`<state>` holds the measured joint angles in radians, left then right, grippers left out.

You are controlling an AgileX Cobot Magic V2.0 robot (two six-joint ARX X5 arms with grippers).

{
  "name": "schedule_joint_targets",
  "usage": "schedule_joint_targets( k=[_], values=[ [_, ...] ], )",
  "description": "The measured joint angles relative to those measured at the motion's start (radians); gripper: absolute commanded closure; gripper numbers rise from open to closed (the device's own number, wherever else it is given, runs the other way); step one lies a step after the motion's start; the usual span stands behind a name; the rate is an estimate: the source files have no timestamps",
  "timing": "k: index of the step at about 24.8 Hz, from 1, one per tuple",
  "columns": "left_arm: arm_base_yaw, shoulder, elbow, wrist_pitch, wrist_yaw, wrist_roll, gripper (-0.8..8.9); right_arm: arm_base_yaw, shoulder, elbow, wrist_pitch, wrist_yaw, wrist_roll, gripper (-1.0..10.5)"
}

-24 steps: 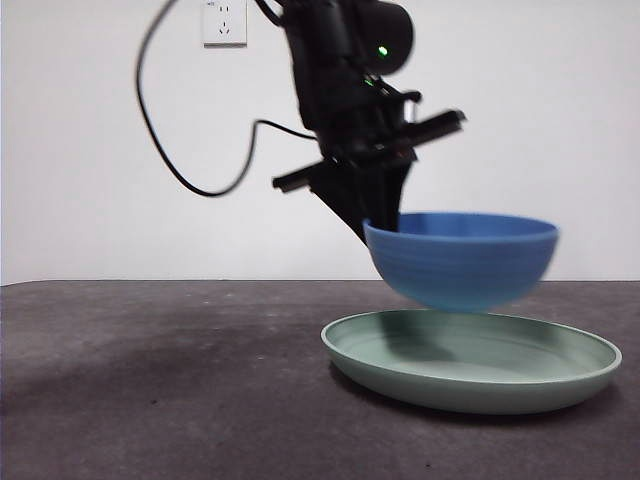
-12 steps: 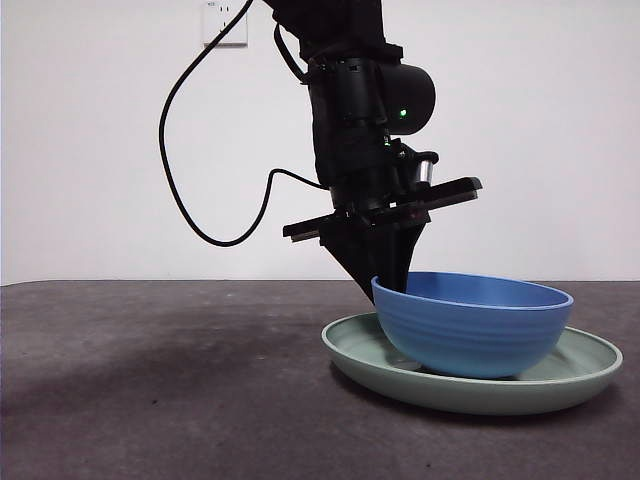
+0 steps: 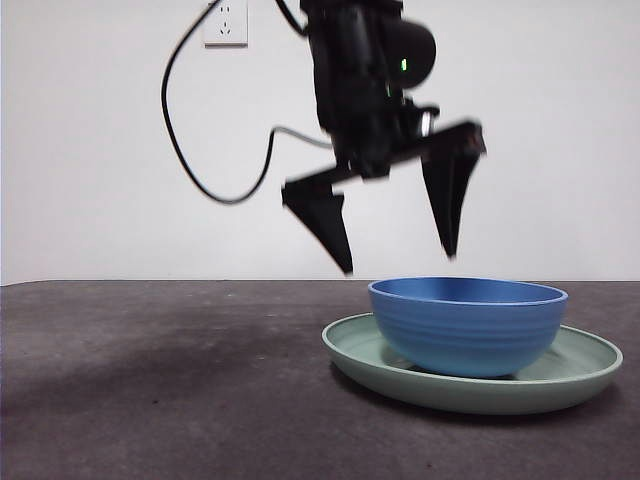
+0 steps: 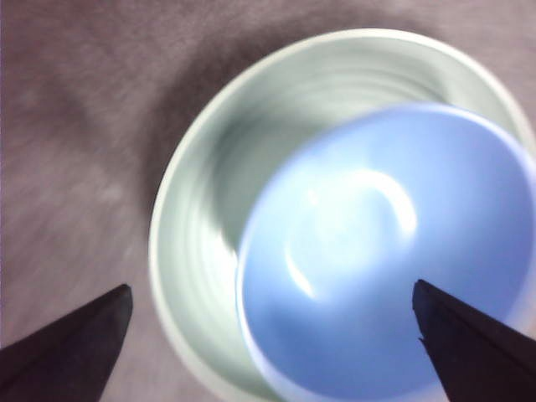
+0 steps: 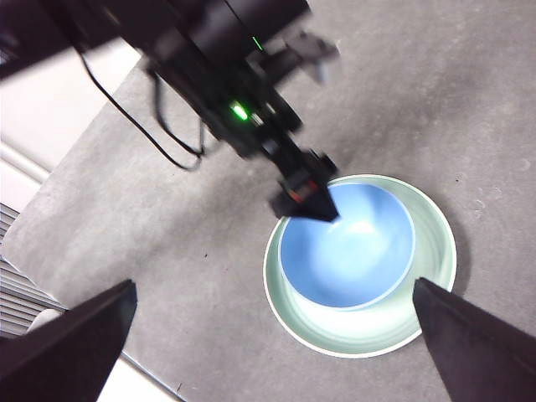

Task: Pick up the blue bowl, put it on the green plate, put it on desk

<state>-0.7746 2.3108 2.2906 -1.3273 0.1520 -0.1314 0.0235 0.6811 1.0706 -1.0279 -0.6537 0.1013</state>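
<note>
The blue bowl [image 3: 468,325] sits upright inside the green plate [image 3: 480,392], which rests on the desk [image 3: 150,380] at the right. My left gripper [image 3: 399,262] is open and empty. It hangs just above the bowl's left rim, clear of it. In the left wrist view the bowl [image 4: 377,268] lies off-centre in the plate [image 4: 209,218], between the spread jaws of the left gripper [image 4: 270,287]. My right gripper [image 5: 273,285] is open, empty and high above. Its view shows the bowl [image 5: 347,247], the plate [image 5: 368,331] and the left gripper [image 5: 306,197].
A black cable [image 3: 190,170] loops down from the left arm in front of the white wall. A wall socket [image 3: 224,22] is at the top. The desk's edge [image 5: 84,293] shows in the right wrist view.
The left gripper lowered the bowl onto the plate, opened and let go of it. The bowl now rests on the plate.
</note>
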Motion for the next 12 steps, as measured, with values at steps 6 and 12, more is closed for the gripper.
schedule_joint_targets(
  k=[6, 12],
  values=[
    [0.000, -0.103, 0.082, -0.090, 0.000, 0.041, 2.42, 0.000, 0.000, 0.000, 0.000, 0.000, 0.000, 3.6],
    [0.006, -0.433, 0.045, -0.088, 0.000, 0.082, 2.43, 0.000, 0.000, 0.000, 0.000, 0.000, 0.000, 3.6]
  ],
)
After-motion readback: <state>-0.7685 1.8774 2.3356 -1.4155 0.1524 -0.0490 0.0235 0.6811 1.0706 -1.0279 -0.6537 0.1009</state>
